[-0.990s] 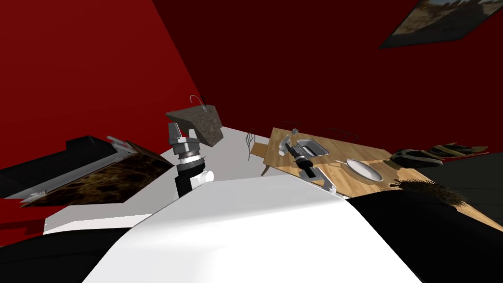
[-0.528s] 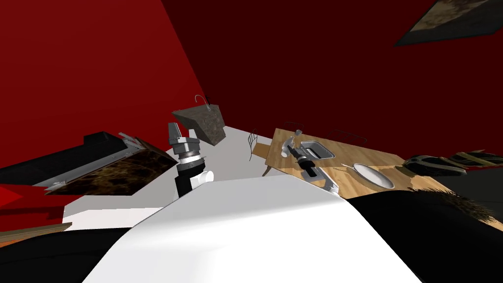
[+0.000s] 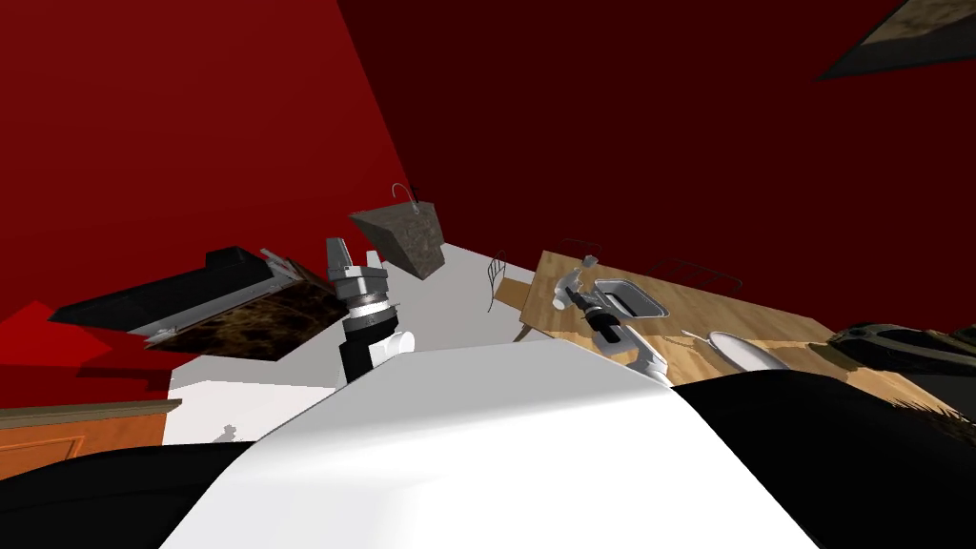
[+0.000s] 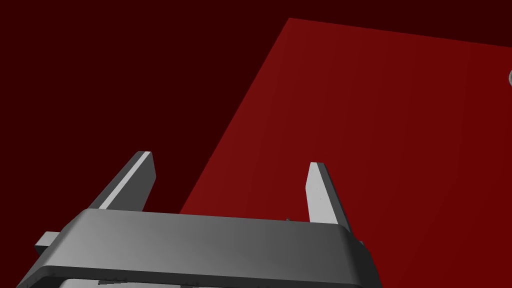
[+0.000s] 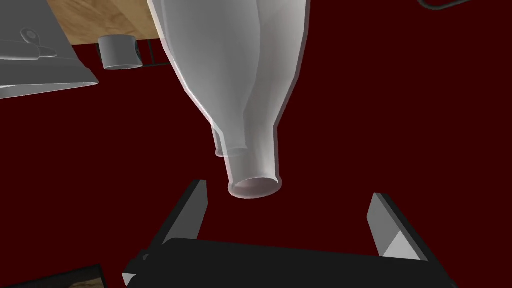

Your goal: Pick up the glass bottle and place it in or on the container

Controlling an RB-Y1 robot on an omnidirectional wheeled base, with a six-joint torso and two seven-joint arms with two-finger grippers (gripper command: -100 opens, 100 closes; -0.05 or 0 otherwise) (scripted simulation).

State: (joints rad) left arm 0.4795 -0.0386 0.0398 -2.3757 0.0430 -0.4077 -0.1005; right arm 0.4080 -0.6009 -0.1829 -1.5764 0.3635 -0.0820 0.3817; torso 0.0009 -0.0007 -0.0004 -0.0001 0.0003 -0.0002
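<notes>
Right hand (image 5: 290, 190), fingers apart, at the bottle (image 5: 235, 75) mouth

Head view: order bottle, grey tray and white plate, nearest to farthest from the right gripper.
1. Bottle, just off the right gripper fingertips.
2. Grey tray, beside it on the table.
3. White plate, farther along the table.

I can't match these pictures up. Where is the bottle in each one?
Head view: bottle at the left end of the wooden table, right at the tip of the right gripper.
Left wrist view: left gripper, open, aimed away from the table.
Right wrist view: bottle up close, its mouth pointing between the open right gripper's fingers.
Shared landmark: the table, behind the bottle in both.
</notes>
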